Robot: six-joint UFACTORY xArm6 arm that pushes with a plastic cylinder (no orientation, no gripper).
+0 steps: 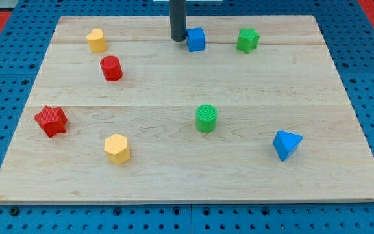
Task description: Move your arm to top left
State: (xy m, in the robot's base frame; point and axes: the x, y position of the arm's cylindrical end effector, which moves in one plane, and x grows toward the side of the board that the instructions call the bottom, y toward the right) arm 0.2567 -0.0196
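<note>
My tip (178, 39) is at the view's top centre, just left of the blue cube (196, 39), touching or nearly touching it. The dark rod comes down from the view's top edge. The board's top left holds a yellow block (97, 40) and a red cylinder (112, 68) below it, both well to the left of my tip.
A green star-like block (247, 39) sits right of the blue cube. A red star (50, 121) and a yellow hexagonal block (117, 148) lie at lower left, a green cylinder (206, 118) at centre, a blue triangular block (286, 144) at lower right. The wooden board (187, 175) rests on blue pegboard.
</note>
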